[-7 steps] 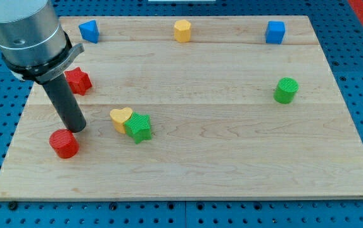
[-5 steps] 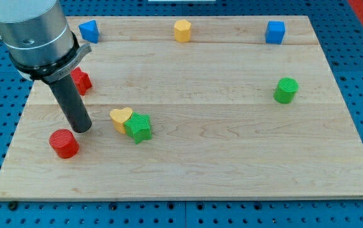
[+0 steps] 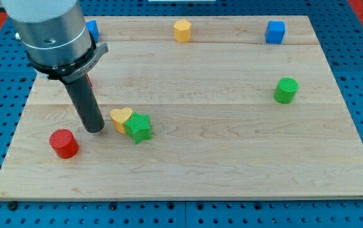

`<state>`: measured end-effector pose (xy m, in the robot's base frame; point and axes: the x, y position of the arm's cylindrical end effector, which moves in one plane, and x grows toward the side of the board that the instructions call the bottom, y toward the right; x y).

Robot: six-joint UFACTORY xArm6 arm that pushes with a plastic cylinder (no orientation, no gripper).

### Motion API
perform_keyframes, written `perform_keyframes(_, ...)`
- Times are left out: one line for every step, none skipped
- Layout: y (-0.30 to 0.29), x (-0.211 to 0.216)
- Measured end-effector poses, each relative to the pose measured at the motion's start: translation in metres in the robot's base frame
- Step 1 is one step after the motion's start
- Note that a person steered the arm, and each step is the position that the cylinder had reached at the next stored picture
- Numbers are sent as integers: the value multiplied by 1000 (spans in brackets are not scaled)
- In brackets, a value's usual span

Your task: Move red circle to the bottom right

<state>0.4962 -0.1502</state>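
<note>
The red circle [image 3: 63, 143] lies near the board's left edge, toward the view's bottom. My tip [image 3: 95, 130] rests on the board just up and to the right of it, with a small gap between them. The tip stands close to the left of the yellow heart [image 3: 120, 118], which touches the green star [image 3: 139, 127]. A red star [image 3: 89, 80] is almost wholly hidden behind the arm.
A blue block [image 3: 92, 29] shows partly behind the arm at the view's top left. A yellow hexagon [image 3: 182, 30] sits at top middle, a blue cube [image 3: 274, 31] at top right, a green cylinder [image 3: 286, 90] at the right. The wooden board [image 3: 232, 158] ends on a blue pegboard.
My tip has slid to the right, away from the red circle and toward the yellow heart. The arm now covers most of the red star. No block has moved.
</note>
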Motion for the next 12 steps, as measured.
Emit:
perform_keyframes(2,0)
perform_keyframes(2,0)
perform_keyframes(-20,0)
perform_keyframes(-44,0)
perform_keyframes(-33,25)
perform_keyframes(7,31)
perform_keyframes(-61,27)
perform_keyframes(-123,27)
perform_keyframes(-127,46)
perform_keyframes(-25,52)
perform_keyframes(22,54)
perform_keyframes(-1,55)
